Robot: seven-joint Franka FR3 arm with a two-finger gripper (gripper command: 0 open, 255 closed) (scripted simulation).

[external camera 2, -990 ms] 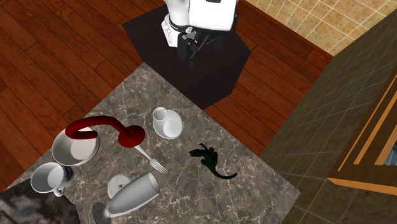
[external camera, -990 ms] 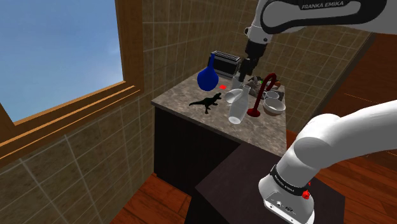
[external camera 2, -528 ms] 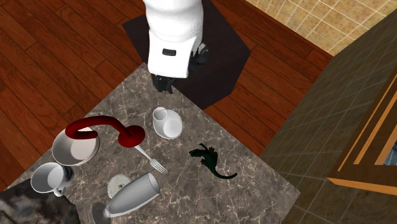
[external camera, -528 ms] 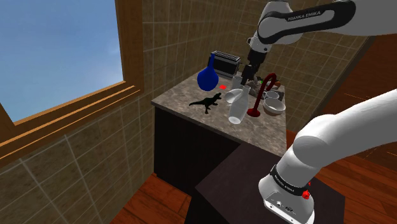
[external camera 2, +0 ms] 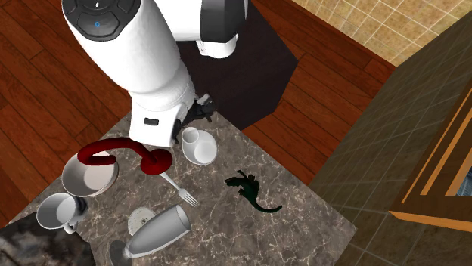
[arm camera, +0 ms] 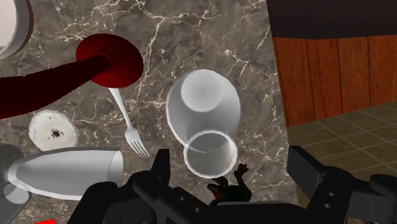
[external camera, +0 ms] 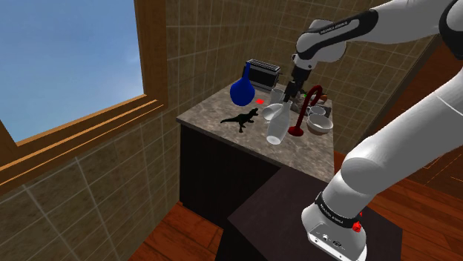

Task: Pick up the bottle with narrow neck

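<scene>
Marbled counter (arm camera: 191, 38): bottle (arm camera: 203, 111) near edge, hand (arm camera: 230, 167) spread above.

The arm (external camera: 386, 148) is glossy white, built of rounded links with dark joints. A dark band on an upper link carries small white lettering (external camera: 334, 28). Another band rings the base link, beside a red dot (external camera: 358, 225). A black cap (external camera 2: 113, 9) bears a blue mark. The gripper (arm camera: 230, 162) is black and blocky.

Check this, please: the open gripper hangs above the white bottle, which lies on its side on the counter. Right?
Not quite: the white bottle stands upright on the counter, as the shoulder view shows. The gripper does hang open above it.
</scene>
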